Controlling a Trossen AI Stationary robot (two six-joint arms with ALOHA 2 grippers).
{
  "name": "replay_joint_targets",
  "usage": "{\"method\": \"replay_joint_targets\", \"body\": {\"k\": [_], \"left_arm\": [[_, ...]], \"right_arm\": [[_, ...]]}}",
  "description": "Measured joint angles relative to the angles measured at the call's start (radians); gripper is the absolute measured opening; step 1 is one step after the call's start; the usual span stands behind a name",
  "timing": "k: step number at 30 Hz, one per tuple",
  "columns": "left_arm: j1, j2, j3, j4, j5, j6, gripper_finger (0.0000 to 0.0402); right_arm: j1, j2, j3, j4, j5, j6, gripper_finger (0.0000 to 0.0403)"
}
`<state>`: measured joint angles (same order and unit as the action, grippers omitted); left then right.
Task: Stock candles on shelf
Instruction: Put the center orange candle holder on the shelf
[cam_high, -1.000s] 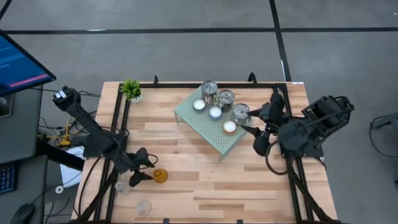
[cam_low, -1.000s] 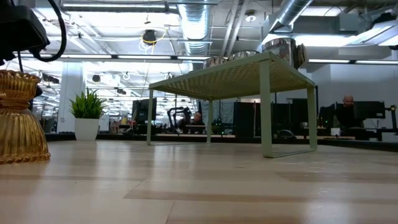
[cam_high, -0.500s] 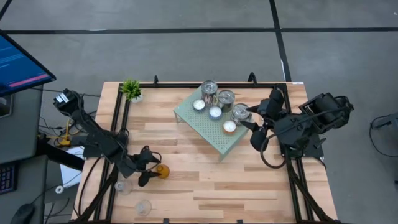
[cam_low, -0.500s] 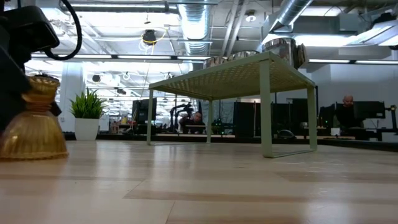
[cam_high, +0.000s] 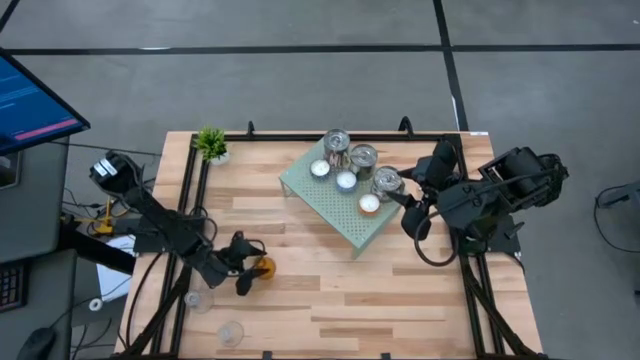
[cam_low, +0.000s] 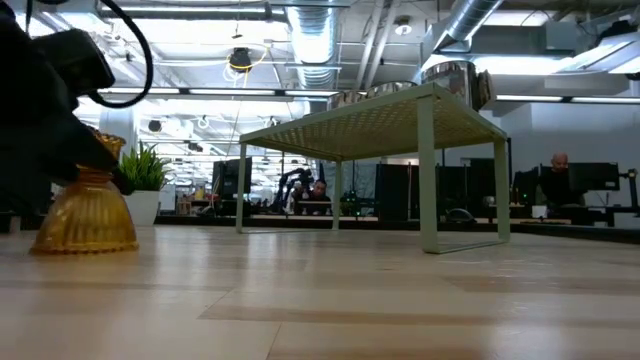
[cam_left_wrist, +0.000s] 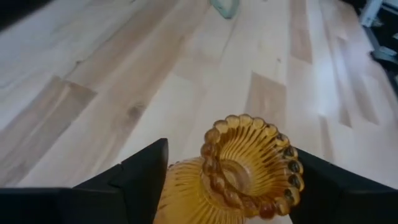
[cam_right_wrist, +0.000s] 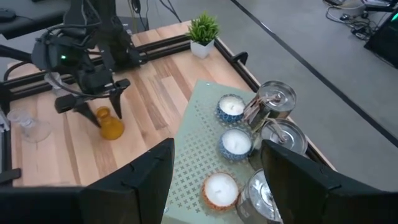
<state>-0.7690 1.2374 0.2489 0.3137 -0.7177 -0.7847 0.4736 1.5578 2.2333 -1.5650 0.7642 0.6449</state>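
**Amber holder between left fingers; shelf holds 6 candles**

Landmark for all positions: the shelf (cam_high: 338, 190), a mint-green perforated platform standing askew on the far-right part of the wooden table (cam_high: 330, 300).

On the shelf: 3 silver tins (cam_high: 362, 158) along its far edge and 3 white tealights (cam_high: 346, 181) just inside them, 6 candles in all. In the right wrist view the tins (cam_right_wrist: 275, 99) and the tealights (cam_right_wrist: 235, 144) stand upright and close together.

Right gripper (cam_high: 412, 207): hovering at the shelf's right end, beside the nearest tin. Fingers parted, nothing between them.

Left gripper (cam_high: 243, 268): well apart from the shelf, toward the near-left of the table. Its fingers (cam_left_wrist: 147, 172) straddle the amber glass holder (cam_high: 263, 268), 1 on each side. The left wrist view shows the holder (cam_left_wrist: 239, 174) upright between them; whether the fingers press on the glass cannot be told. In the low view the holder (cam_low: 86, 205) stands on the tabletop.

2 clear glass holders (cam_high: 230, 333) sit at the near-left corner of the table, farthest from the shelf.

A small potted plant (cam_high: 211, 144) stands at the far-left corner, left of the shelf.
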Motion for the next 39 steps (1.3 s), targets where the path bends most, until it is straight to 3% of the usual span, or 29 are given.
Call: {"method": "replay_joint_targets", "body": {"k": [11,19,24,28,34,36,39], "left_arm": [[0.113,0.006,0.0,0.006,-0.039,-0.002,0.0132],[0.14,-0.002,0.012,0.003,-0.034,-0.041,0.0127],[0.197,-0.109,0.072,0.007,-0.035,-0.048,0.0127],[0.301,-0.235,0.15,0.008,-0.075,0.071,0.0127],[0.506,-0.325,0.301,0.011,-0.104,0.508,0.0127],[0.579,-0.316,0.343,0.008,-0.064,0.612,0.0127],[0.687,-0.268,0.397,-0.016,0.054,0.648,0.0127]], "right_arm": [[0.0,0.0,0.0,-0.001,-0.004,0.0,0.023],[0.004,0.0,0.0,-0.006,-0.006,0.0,0.023],[0.004,0.0,0.0,-0.006,-0.008,-0.027,0.023],[0.004,0.0,0.0,-0.006,-0.007,-0.074,0.023],[0.002,0.0,0.0,-0.006,-0.007,-0.122,0.023],[0.002,0.0,0.0,-0.006,-0.007,-0.124,0.023],[0.002,0.0,0.0,-0.006,-0.007,-0.124,0.023]]}}
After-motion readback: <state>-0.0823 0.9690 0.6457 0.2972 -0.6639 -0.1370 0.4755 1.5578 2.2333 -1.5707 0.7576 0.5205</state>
